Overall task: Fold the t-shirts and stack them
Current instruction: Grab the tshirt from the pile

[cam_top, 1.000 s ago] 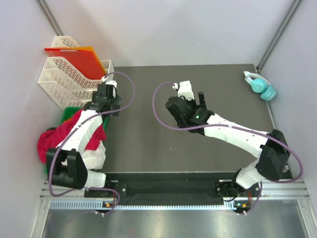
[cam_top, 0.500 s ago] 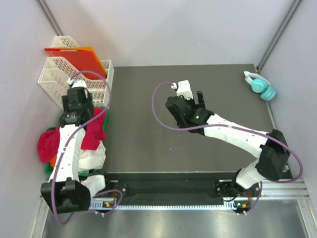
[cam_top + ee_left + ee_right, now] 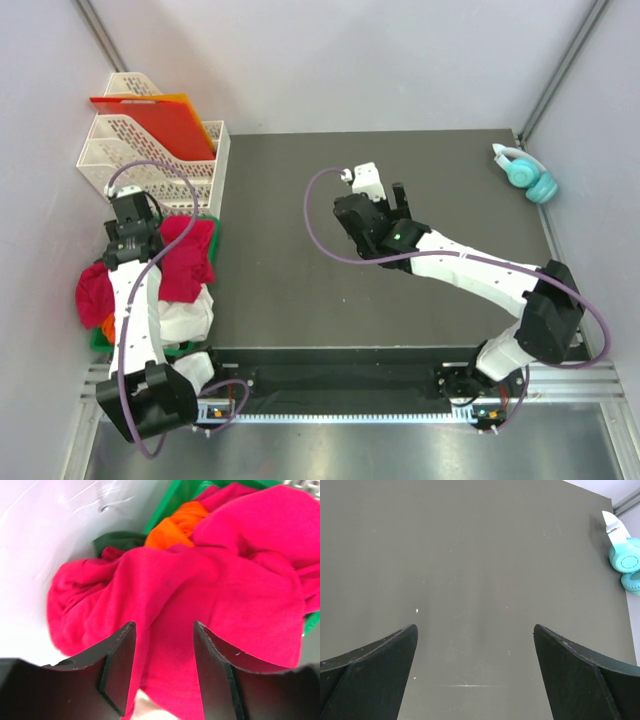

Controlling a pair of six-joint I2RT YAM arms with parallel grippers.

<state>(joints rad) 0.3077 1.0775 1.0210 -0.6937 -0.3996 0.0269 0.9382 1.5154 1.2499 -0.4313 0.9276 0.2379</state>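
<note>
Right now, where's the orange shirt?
Left wrist view, top centre: the orange shirt peeks from under the red shirts, beside the green bin rim.

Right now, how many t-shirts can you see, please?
3 at least, piled in the green bin: red shirt on top, orange shirt beneath, white shirt nearest; others may be hidden.

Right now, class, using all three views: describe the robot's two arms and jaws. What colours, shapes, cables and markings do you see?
Both the left arm and right arm have white links, bulky black joints and a looping purple cable. A small green light glows on the right arm. The jaws are flat black plates.
</note>
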